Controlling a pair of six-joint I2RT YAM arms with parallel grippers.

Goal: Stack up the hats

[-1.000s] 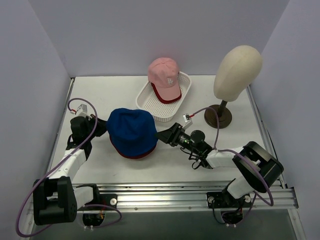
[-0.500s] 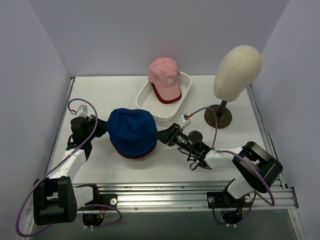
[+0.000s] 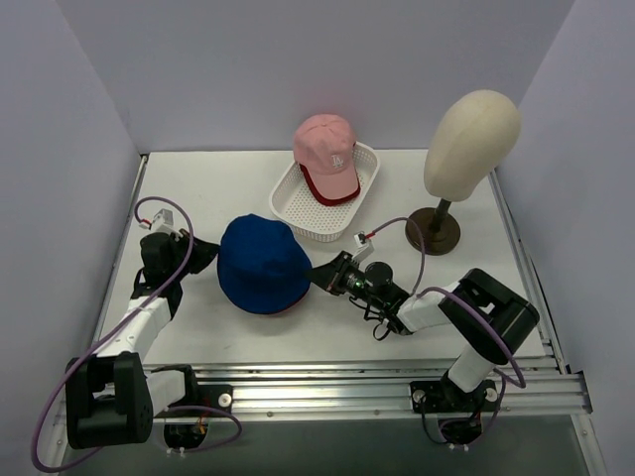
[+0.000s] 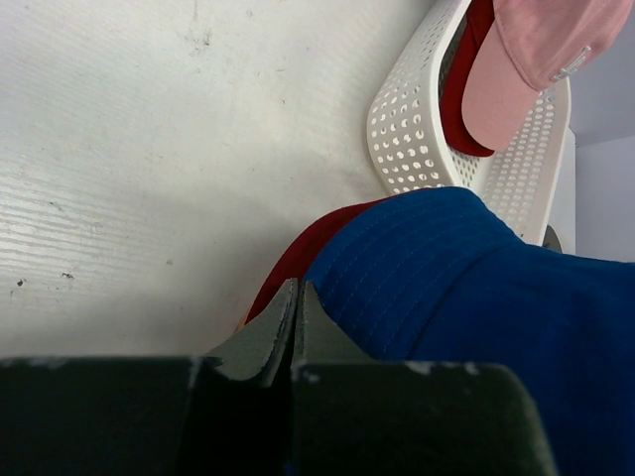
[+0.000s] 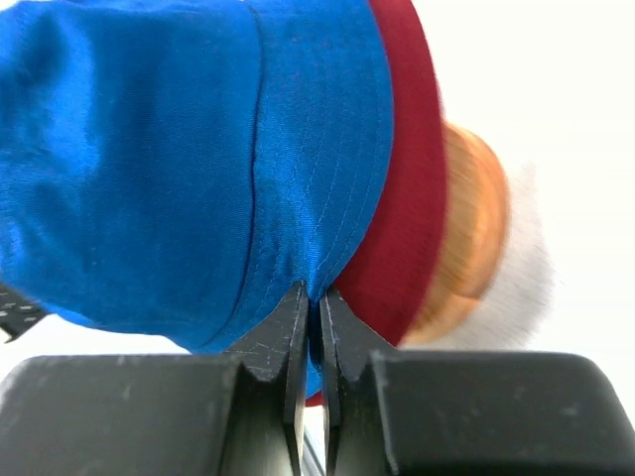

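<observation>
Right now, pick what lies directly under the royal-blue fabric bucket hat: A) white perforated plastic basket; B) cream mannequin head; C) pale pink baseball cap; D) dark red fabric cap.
D: a dark red fabric cap shows from under the brim of the royal-blue fabric bucket hat.

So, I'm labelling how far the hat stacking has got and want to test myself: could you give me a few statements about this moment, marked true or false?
1. A dark red cap lies under the blue bucket hat. True.
2. The pink cap sits on the mannequin head. False: it is in the white basket, and the head is bare.
3. The right pincer is shut on the brim of the blue bucket hat. True.
4. The left pincer stands wide open above the table. False: its fingers are shut, low at the left edge of the two hats.
</observation>
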